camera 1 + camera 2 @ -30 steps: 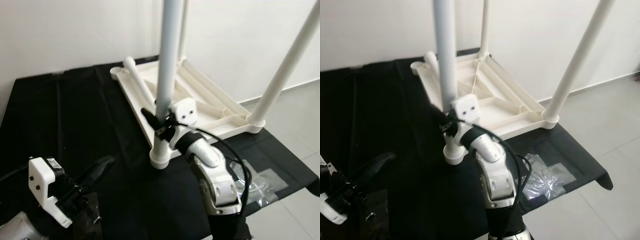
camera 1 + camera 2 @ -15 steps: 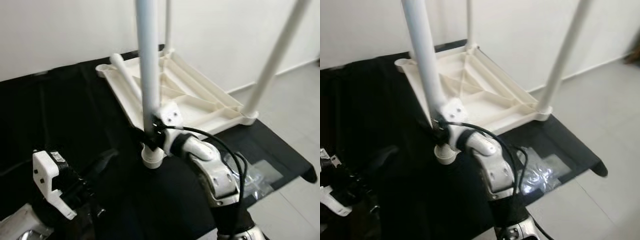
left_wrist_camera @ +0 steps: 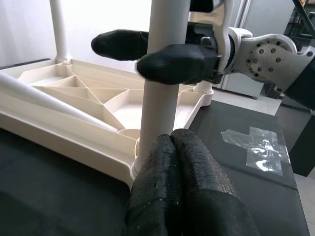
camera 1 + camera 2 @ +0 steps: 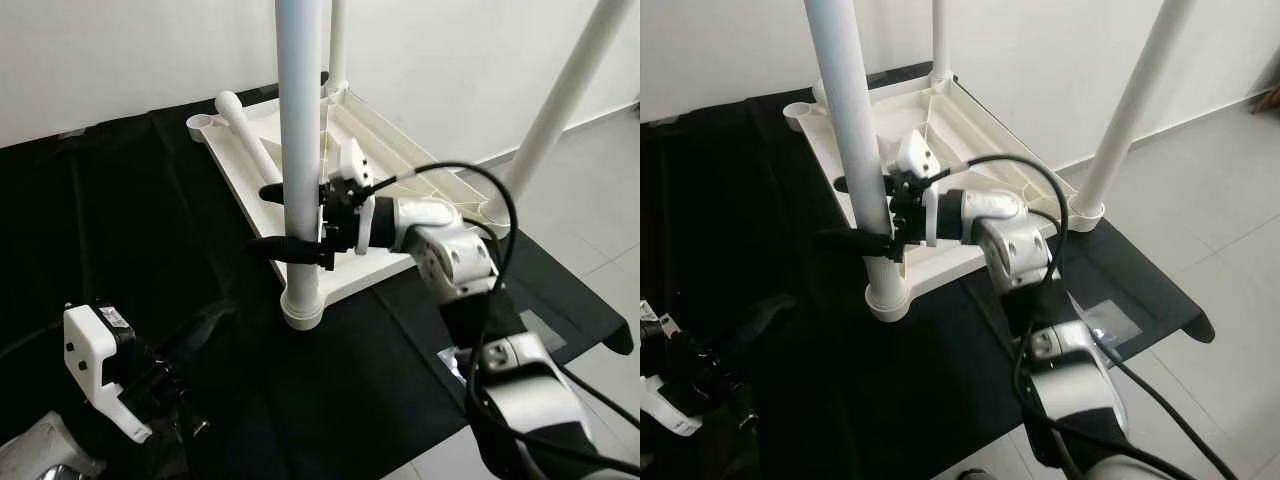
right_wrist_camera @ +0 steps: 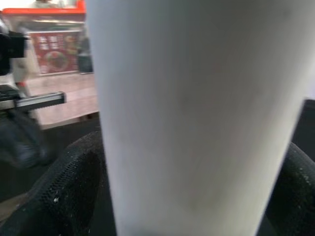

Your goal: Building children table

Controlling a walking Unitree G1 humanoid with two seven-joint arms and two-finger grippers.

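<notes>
- White plastic tabletop (image 4: 400,190) lies upside down on a table covered in black cloth (image 4: 130,230), its ribbed underside facing up.
- Three white legs stand upright in its corner sockets, long axes vertical: the near leg (image 4: 300,150), a far leg (image 4: 337,45) and a right leg (image 4: 565,95).
- A fourth leg (image 4: 248,135) lies flat across the underside, its rounded end by the empty corner socket (image 4: 200,123).
- The right gripper (image 4: 290,220) reaches in from the side, its two black fingers open around the near leg, a little above its socket.
- The left gripper (image 3: 179,147) hangs low over the cloth in front of the near leg, fingers pressed together, holding nothing.
- A clear plastic bag (image 3: 256,147) lies on the cloth near the table's right edge.
- No readable writing shows on the parts; a red sign in the right wrist view is too blurred to read.
</notes>
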